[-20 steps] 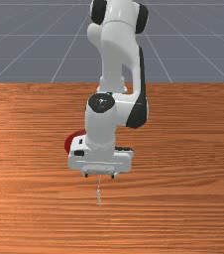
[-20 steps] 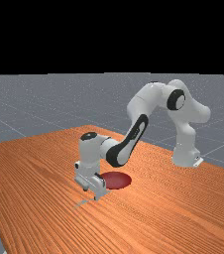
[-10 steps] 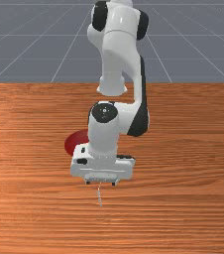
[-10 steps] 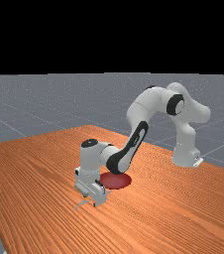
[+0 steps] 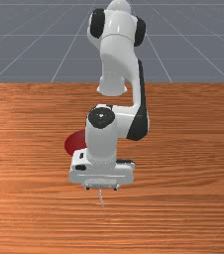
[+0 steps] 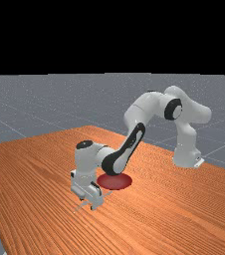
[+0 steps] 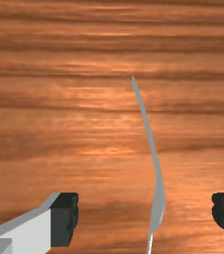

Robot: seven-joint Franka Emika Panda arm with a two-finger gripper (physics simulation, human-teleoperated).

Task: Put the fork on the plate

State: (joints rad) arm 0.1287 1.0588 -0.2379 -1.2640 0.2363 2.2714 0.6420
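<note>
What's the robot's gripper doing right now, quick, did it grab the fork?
Gripper: open, holding nothing; the fork runs between its two fingers, touched by neither.

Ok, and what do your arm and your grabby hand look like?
My arm is shiny white, made of smooth, rounded parts, with round black caps at the joints and a long black strip down one part. My gripper has a wide, whitish body with dark bits on it, and two fingers with chunky, nearly black tips.
</note>
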